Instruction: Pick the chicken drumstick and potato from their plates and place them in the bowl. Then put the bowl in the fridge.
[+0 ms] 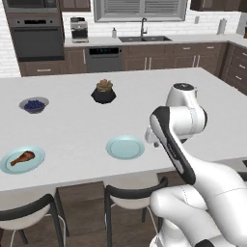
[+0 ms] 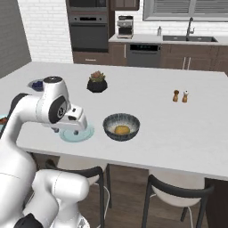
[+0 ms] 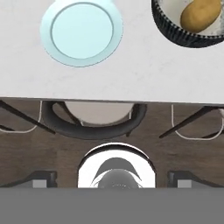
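Observation:
The reddish-brown chicken drumstick (image 1: 22, 157) lies on a turquoise plate (image 1: 9, 166) at the counter's left front. The golden potato (image 2: 122, 129) (image 3: 200, 14) sits inside the dark grey bowl (image 2: 111, 132) (image 3: 173, 33). Left of the bowl lies the second plate (image 1: 125, 147) (image 3: 81, 31), which is bare. My gripper (image 2: 75, 129) (image 3: 113, 178) hangs over the counter's front edge beside this bare plate. Its fingertips (image 3: 43, 178) stand wide apart, open, with nothing between them. In the left base view my arm hides the bowl. The fridge is out of view.
A black pot with a succulent (image 1: 103, 91) and a small bowl of blueberries (image 1: 34, 104) stand farther back on the counter. Salt and pepper shakers (image 2: 180, 95) are at the right. Dark stools (image 3: 94, 124) sit under the front edge.

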You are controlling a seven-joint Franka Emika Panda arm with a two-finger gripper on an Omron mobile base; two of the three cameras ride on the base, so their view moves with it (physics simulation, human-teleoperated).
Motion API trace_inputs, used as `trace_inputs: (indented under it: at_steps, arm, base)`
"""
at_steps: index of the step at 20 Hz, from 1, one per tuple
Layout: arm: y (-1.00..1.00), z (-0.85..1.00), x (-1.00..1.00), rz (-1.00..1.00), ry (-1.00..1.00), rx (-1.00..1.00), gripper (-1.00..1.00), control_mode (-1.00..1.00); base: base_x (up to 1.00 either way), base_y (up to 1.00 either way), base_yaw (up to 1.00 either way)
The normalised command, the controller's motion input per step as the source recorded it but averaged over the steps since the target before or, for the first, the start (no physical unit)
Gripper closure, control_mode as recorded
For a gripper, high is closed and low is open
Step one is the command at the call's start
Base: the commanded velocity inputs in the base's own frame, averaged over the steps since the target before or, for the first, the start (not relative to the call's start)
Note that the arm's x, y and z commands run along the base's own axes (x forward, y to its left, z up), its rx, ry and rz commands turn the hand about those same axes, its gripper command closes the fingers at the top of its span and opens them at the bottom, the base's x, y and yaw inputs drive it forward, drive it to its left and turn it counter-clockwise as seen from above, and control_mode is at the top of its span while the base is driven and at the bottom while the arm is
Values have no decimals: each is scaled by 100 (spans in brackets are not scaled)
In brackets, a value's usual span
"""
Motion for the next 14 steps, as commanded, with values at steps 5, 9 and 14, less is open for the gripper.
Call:
trace_inputs:
  at_steps: [5, 9, 14]
  arm:
    - [0, 0, 0, 0, 0, 0, -100, 100]
    - [0, 0, 0, 0, 0, 0, -100, 100]
    - [0, 0, 0, 0, 0, 0, -100, 100]
  base:
    - [-44, 75, 4]
    - [-57, 100, 1]
    - [-33, 100, 0]
